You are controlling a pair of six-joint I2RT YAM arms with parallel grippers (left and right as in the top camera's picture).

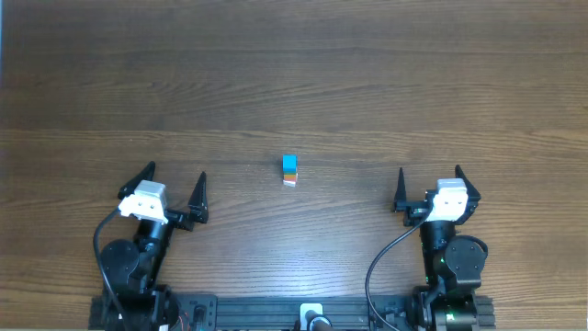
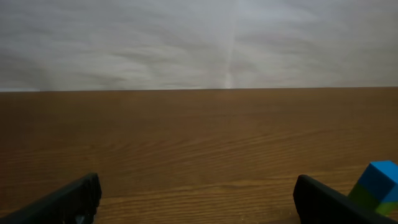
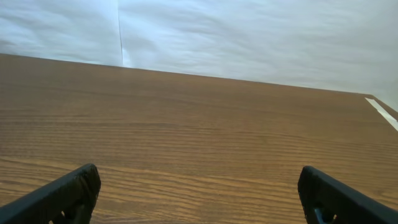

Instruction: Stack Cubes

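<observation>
Cubes sit stacked (blue topmost); left claw and right claw gape wide, empty.

stack of cubes: one; cubes within not countable
grippers: two, left gripper and right gripper
table: one

Surface was brown, fine wood grain. Top cube was blue, cube beneath green. Left end effector and right end effector were black, with white housings.
</observation>
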